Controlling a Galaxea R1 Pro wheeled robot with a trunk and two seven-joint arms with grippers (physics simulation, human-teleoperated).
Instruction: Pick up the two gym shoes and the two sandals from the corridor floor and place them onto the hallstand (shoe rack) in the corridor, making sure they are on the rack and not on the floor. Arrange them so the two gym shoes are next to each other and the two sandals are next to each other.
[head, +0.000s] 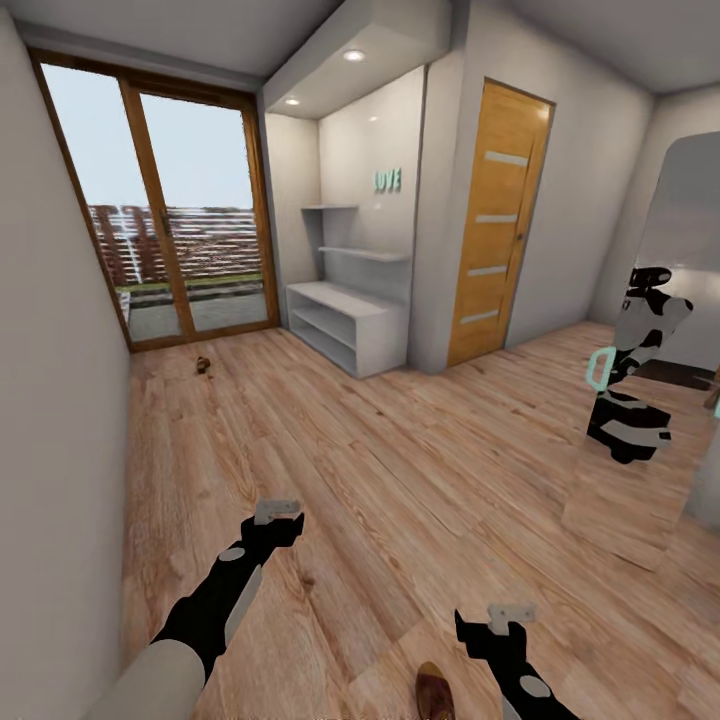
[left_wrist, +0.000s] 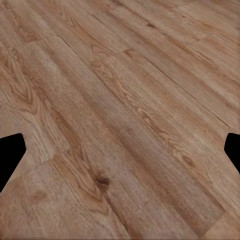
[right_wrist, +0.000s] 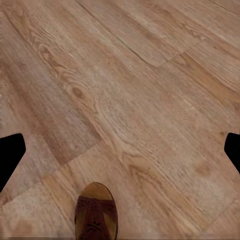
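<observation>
One dark brown sandal (head: 434, 692) lies on the corridor floor (head: 400, 480) at the near edge of the head view, just left of my right gripper (head: 510, 612). The right wrist view has the sandal's toe end (right_wrist: 96, 212) below my open right gripper (right_wrist: 120, 152). A small dark brown thing (head: 203, 366) lies far off by the glass door; it may be the other sandal, but it is too small to tell. The hallstand (head: 345, 320) stands in the alcove at the back. My left gripper (head: 277, 512) hangs open over bare planks (left_wrist: 120, 125). The gym shoes are out of view.
A glass patio door (head: 170, 220) closes the far end and a wooden door (head: 495, 225) stands right of the alcove. A tall mirror (head: 650, 350) leans at the right and reflects the robot. A wall (head: 50, 400) runs along the left.
</observation>
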